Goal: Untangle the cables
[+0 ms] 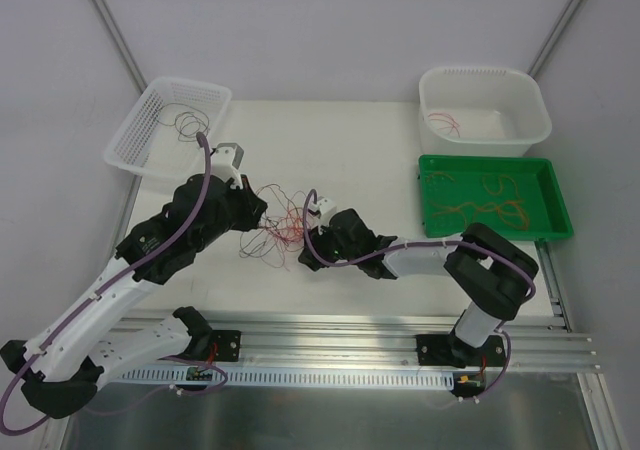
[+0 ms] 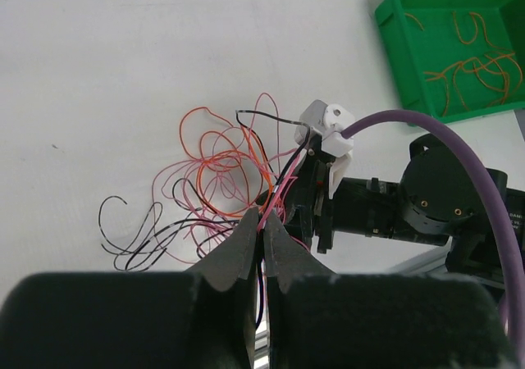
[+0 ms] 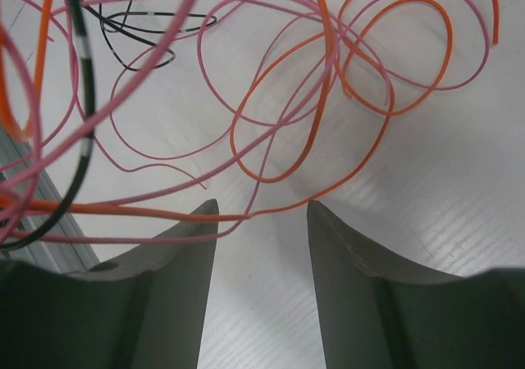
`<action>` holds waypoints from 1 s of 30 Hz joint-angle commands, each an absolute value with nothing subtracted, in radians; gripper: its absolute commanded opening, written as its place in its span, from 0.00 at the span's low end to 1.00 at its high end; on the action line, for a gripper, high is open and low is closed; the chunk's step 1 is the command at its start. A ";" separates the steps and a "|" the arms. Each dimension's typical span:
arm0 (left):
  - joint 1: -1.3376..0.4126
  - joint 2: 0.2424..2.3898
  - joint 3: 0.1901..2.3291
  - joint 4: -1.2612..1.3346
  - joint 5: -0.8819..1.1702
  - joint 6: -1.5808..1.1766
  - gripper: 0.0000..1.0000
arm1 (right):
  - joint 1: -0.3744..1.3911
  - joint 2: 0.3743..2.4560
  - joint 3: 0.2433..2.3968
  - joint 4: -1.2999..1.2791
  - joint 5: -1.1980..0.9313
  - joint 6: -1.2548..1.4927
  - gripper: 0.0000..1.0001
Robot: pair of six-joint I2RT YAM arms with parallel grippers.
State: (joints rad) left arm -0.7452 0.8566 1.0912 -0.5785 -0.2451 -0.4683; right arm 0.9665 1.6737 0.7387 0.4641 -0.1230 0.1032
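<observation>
The cables (image 1: 280, 232) lie as a loose tangle of pink-red, orange and black strands on the white table between my two grippers. My left gripper (image 2: 264, 225) is shut on a pink strand and a dark strand at the left edge of the cables (image 2: 221, 160). It reaches the tangle from the left (image 1: 260, 220). My right gripper (image 3: 262, 213) faces the tangle from the right (image 1: 308, 232) with its jaws apart. An orange strand (image 3: 279, 211) and a pink one cross the gap just at its fingertips, with the table showing between the fingers.
A white mesh basket (image 1: 165, 125) at the back left holds a few dark strands. A white tub (image 1: 485, 110) at the back right holds red ones. In front of it, a green tray (image 1: 495, 200) holds orange ones. The rail with the arm bases runs along the near edge.
</observation>
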 commanded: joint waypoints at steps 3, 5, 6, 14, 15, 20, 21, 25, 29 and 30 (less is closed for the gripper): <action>-0.746 0.827 1.114 -0.578 -0.242 -0.497 0.00 | 0.971 1.709 0.773 0.618 -0.175 0.092 0.49; -0.746 0.825 1.115 -0.578 -0.238 -0.503 0.00 | 0.969 1.735 0.775 0.655 -0.193 0.098 0.48; -0.746 0.822 1.115 -0.578 -0.238 -0.505 0.00 | 0.971 1.743 0.779 0.666 -0.202 0.100 0.44; -0.746 0.822 1.098 -0.595 -0.290 -0.489 0.00 | 0.968 1.668 0.718 0.625 -0.164 0.074 0.05; -0.746 0.830 1.100 -0.609 -0.328 -0.483 0.00 | 0.969 1.642 0.698 0.609 -0.149 0.065 0.01; -0.690 0.861 1.098 -0.652 -0.483 -0.425 0.00 | 0.966 1.427 0.553 0.393 -0.010 0.015 0.01; -0.657 0.870 1.095 -0.652 -0.482 -0.410 0.00 | 0.966 1.319 0.537 0.347 -0.003 0.011 0.01; -0.439 0.908 1.097 -0.653 -0.411 -0.370 0.00 | 0.966 1.044 0.563 -0.049 0.171 -0.023 0.01; -0.353 1.001 1.124 -0.650 -0.407 -0.328 0.00 | 0.960 0.836 0.701 -0.371 0.296 -0.078 0.01; -0.336 1.023 1.126 -0.650 -0.405 -0.316 0.00 | 0.959 0.813 0.774 -0.424 0.314 -0.089 0.01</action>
State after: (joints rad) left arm -0.3824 0.9684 1.0927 -0.6415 -0.3962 -0.3843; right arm 0.9649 0.9035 0.6281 -0.1230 0.1612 -0.0254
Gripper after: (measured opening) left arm 0.010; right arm 0.020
